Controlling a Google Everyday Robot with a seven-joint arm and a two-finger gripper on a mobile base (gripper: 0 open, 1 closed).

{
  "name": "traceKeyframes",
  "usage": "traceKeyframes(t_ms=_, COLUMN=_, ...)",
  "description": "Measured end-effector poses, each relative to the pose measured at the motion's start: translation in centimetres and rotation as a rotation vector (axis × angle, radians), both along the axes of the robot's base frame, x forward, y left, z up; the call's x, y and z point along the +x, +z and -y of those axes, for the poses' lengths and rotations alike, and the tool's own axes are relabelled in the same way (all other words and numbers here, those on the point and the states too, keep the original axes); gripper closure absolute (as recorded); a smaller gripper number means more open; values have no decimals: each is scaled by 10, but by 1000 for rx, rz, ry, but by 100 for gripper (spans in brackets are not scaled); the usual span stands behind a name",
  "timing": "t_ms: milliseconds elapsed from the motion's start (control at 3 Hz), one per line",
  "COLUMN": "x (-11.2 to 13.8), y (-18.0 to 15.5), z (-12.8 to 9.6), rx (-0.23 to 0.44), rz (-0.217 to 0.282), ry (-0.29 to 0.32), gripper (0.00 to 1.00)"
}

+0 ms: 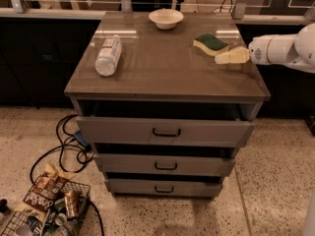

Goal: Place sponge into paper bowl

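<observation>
1. We see the sponge (210, 44) lying green side up on the far right of the worktop (162, 70), outside the paper bowl (166, 18).
2. The bowl sits at the far edge, well apart from the sponge.
3. The gripper (224, 58) is just beside the sponge's near right; we cannot tell whether it is spread or pressed together.
4. 1 plastic bottle (108, 56) lies on its side at the left.

From here the gripper (220, 58) hangs low over the counter (167, 77) near its side edge. The sponge (210, 44) sits just beside its tip, the nearest thing in the way. Past the sponge, bare counter runs on to the paper bowl (166, 18). The bottle (108, 55) lies well apart across the counter, off that line.
</observation>
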State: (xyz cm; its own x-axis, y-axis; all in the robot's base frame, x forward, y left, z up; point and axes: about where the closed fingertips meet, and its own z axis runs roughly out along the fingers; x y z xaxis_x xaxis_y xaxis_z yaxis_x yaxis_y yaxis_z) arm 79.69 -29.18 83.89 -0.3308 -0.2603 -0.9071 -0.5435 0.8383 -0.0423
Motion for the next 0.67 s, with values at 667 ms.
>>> traceKeyframes(t_ms=667, x=33, y=-17, z=22, rx=24, rz=31, ry=-20, gripper=0)
